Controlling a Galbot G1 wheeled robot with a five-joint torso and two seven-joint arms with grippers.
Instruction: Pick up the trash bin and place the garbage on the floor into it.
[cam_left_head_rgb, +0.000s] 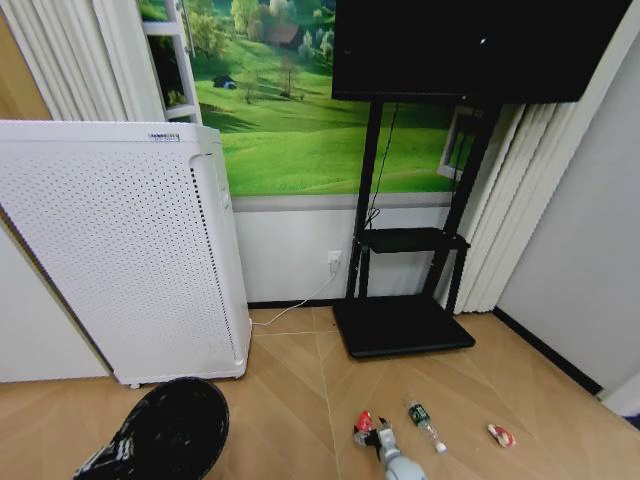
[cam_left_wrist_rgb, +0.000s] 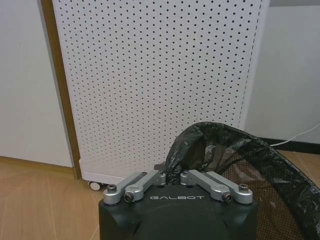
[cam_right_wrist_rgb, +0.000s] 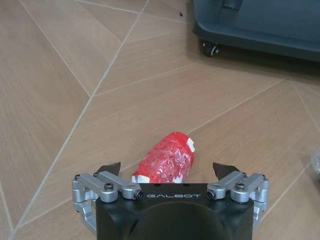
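The trash bin (cam_left_head_rgb: 170, 430), black and lined with a black bag, hangs tilted at the lower left in the head view. My left gripper (cam_left_wrist_rgb: 172, 172) is shut on the trash bin's bagged rim (cam_left_wrist_rgb: 225, 135). Three pieces of garbage lie on the wood floor: a little red crinkled can (cam_left_head_rgb: 363, 421), a clear bottle with a green label (cam_left_head_rgb: 425, 423) and a red-and-white wrapper (cam_left_head_rgb: 501, 435). My right gripper (cam_left_head_rgb: 372, 437) hangs low over the red can (cam_right_wrist_rgb: 167, 159). It (cam_right_wrist_rgb: 167, 170) is open, one finger on each side of the can, not touching it.
A tall white perforated appliance (cam_left_head_rgb: 120, 250) on castors stands just behind the bin. The black TV stand's base (cam_left_head_rgb: 402, 325) with a wheel (cam_right_wrist_rgb: 210, 48) lies beyond the garbage. A white cable (cam_left_head_rgb: 300, 300) runs along the floor from the wall socket. A grey wall closes in the right side.
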